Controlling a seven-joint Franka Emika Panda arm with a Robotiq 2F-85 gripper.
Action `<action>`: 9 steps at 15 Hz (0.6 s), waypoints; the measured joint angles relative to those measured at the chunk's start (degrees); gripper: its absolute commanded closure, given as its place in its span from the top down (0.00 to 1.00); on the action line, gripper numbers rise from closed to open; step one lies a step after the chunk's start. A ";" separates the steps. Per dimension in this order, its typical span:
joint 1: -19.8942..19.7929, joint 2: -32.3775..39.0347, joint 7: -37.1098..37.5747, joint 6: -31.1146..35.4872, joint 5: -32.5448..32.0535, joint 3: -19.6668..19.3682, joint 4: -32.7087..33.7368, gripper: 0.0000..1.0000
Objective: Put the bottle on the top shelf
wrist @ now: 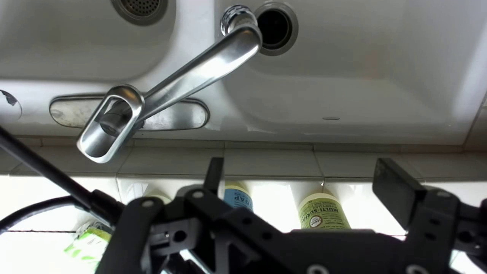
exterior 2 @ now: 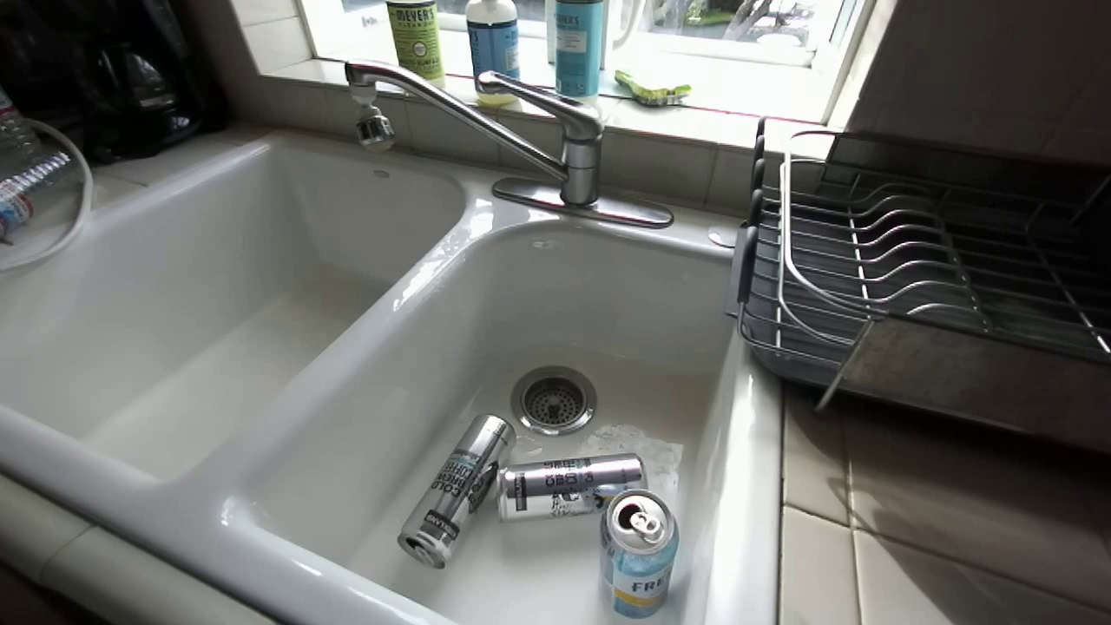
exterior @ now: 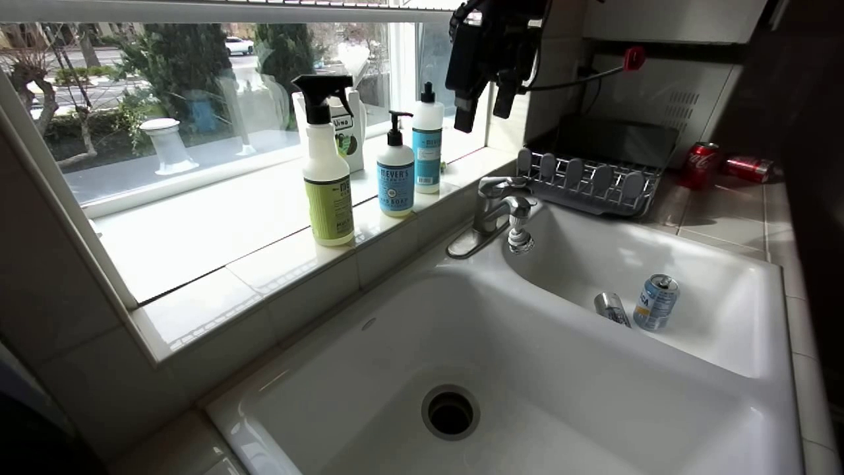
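The bottle (exterior: 395, 178) is a short soap bottle with a blue label and a black pump top. It stands upright on the white windowsill, between the taller yellow-green spray bottle (exterior: 330, 191) and the slim teal bottle (exterior: 427, 148). In an exterior view its lower part (exterior 2: 495, 56) shows, its top cut off. In the wrist view only its base and label (wrist: 237, 197) show, partly behind a finger. My gripper (exterior: 484, 112) hangs above the sill's far end, right of the bottles and touching none. Its fingers (wrist: 300, 171) are spread wide with nothing between them. No top shelf is clearly identifiable.
A chrome faucet (exterior: 488, 218) rises beside the sill over the white double sink (exterior 2: 347, 365). Cans (exterior 2: 573, 486) lie in one basin. A dish rack (exterior: 587, 185) stands on the counter. A white pitcher (exterior: 356, 125) and a green item (exterior 2: 651, 89) are on the sill.
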 measured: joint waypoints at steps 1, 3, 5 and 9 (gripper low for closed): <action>0.00 0.19 -0.34 1.81 0.26 -0.36 -0.15 1.00; -0.04 1.20 -2.34 7.11 0.53 -1.41 -0.51 1.00; -0.07 2.68 -5.26 12.63 0.80 -2.40 -0.81 1.00; -0.32 5.12 -10.43 20.98 3.52 -3.86 -2.76 1.00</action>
